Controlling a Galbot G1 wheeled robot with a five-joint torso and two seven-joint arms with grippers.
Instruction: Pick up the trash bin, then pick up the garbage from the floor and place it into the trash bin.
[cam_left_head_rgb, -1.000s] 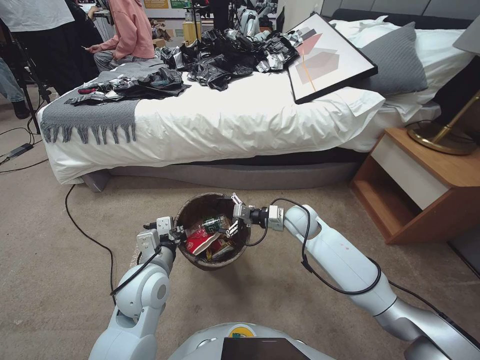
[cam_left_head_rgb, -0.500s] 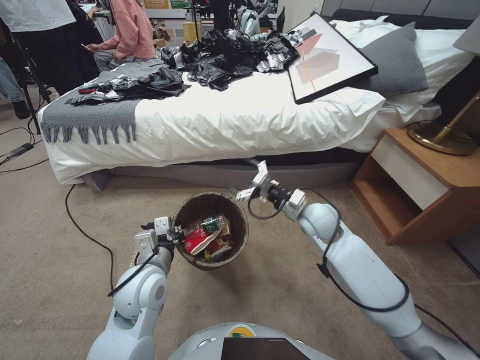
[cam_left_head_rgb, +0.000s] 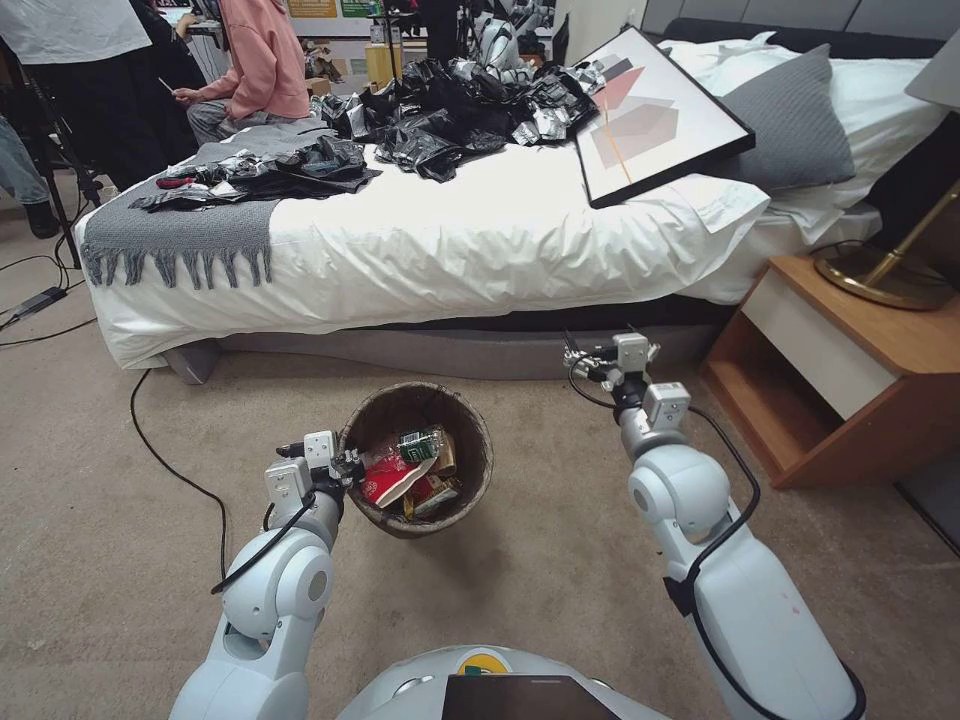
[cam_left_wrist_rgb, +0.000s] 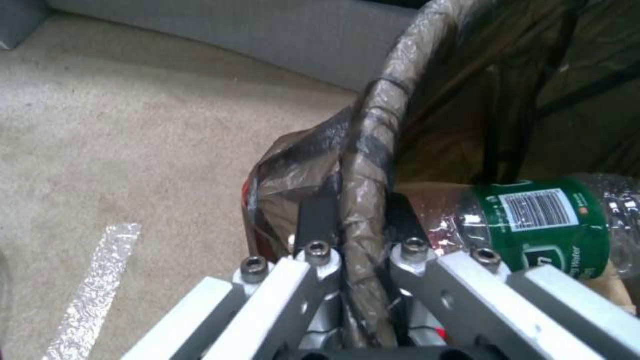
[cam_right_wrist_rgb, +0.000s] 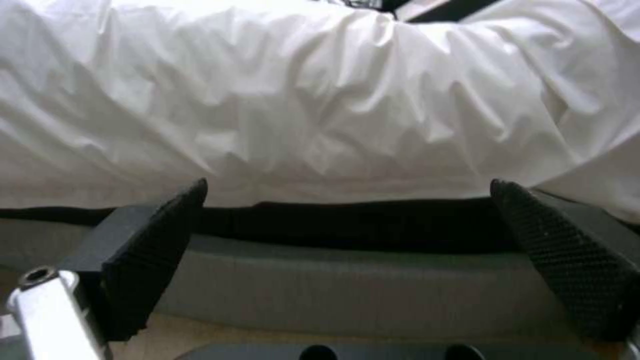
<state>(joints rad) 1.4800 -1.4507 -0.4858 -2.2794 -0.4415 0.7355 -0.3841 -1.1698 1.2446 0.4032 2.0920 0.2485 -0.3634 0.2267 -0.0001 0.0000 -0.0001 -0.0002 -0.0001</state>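
Two grippers on show, and the left gripper (cam_left_head_rgb: 347, 468) is the busy one: its fingers (cam_left_wrist_rgb: 319, 220) are clamped on the rim of the trash bin (cam_left_head_rgb: 470, 420), one pad outside, one inside, pinching the brown bag folded over the edge. The left wrist view puts us right on that pinch, with the bin (cam_left_wrist_rgb: 380, 150) rim running up between the two pads. The bin sits just ahead of the robot's left arm over the beige carpet (cam_left_head_rgb: 100, 520); whether its base touches the floor, I cannot tell. Inside it lies the garbage (cam_left_head_rgb: 405, 475): a green-labelled clear bottle (cam_left_wrist_rgb: 553, 220) pressed near the inner pad, a red-and-white crushed cup and yellow wrappers beneath it.

Over to the right gripper (cam_left_head_rgb: 585, 358): it hangs clear of the bin, off to its right, raised toward the base of the bed (cam_left_head_rgb: 480, 240), jaws spread wide and holding nothing. The right wrist view looks between the two black ribbed pads (cam_right_wrist_rgb: 157, 250) at white sheet and grey bed base. A wooden nightstand (cam_left_head_rgb: 850, 370) stands further right.
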